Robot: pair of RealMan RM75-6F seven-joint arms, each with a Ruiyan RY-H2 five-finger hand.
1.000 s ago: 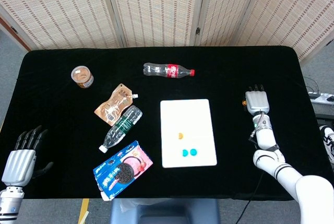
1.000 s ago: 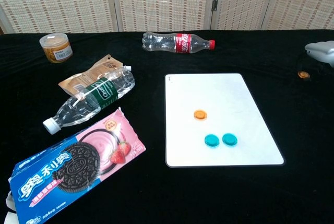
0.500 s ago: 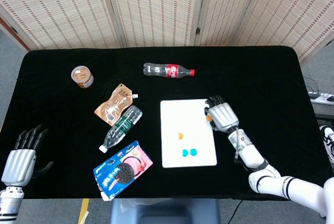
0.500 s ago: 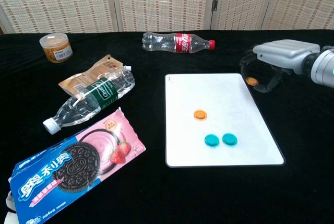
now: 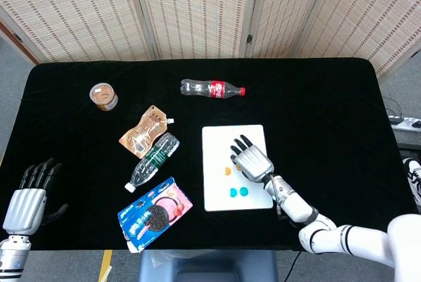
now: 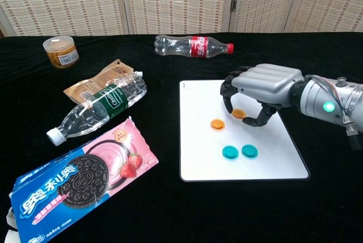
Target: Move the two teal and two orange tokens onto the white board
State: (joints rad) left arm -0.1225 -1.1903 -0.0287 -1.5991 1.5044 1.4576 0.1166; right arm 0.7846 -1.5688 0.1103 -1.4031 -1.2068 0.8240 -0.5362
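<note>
Even, bright indoor light; both views sharp

The black table (image 5: 342, 98) soaks up light, so shadows barely show on it. The white board (image 6: 272, 152) reads bright without blowing out. Small highlights glint on the cola bottle (image 6: 193, 45) and the right hand (image 6: 266, 81). No motion blur; slight softening toward the table's near edge.

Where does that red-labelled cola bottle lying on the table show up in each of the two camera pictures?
Head view: the cola bottle lies on its side in the upper middle, cap to the right, above the white board.
Chest view: the cola bottle lies near the top centre, cap to the right, beyond the board.
Shared landmark: the white board, just nearer the robot than the bottle in both.
</note>
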